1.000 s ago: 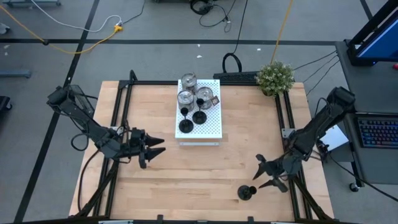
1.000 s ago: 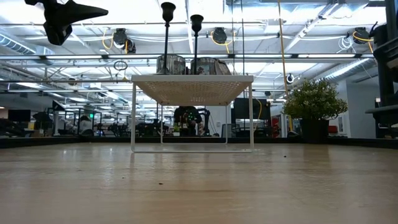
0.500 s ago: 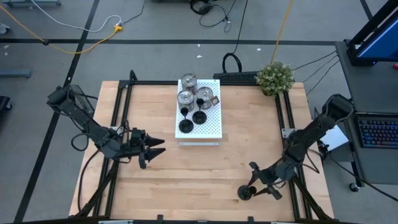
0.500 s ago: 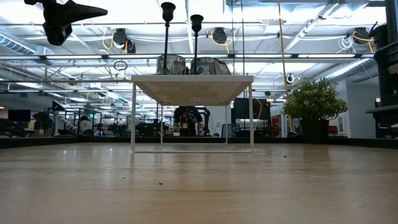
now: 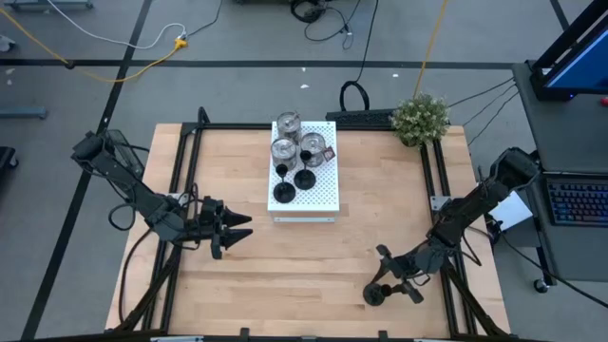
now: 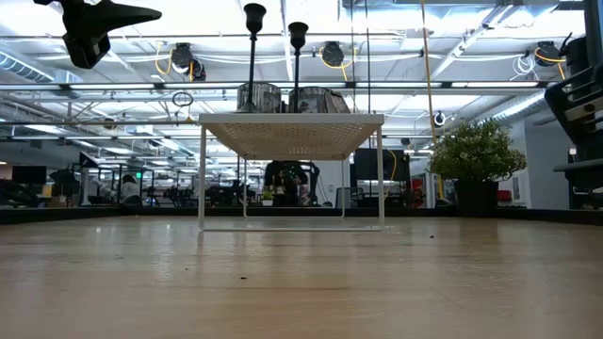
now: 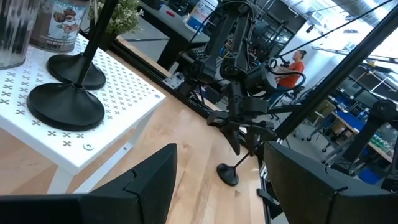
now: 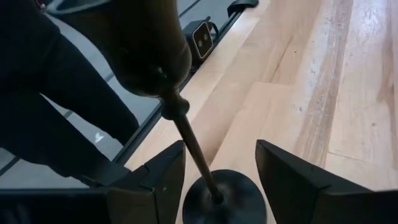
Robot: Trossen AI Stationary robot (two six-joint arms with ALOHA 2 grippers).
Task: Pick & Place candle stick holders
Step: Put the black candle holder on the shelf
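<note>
My right fingers now straddle the black holder's stem, apart, not yet gripping.
They have dropped a little and moved left to the holder; the grasp comes next. My left fingers wait parted, empty.

R wrist view: black candle stick holder stands upright on wood table. Round base sits on the planks, thin stem rises up to the wider top cup, seen close and large. Right gripper low over table w/ its two dark fingers either side of the stem, just above the base; gap shows on both sides, no contact w/ stem. Black frame rail runs along table edge, grey floor beyond.
</note>
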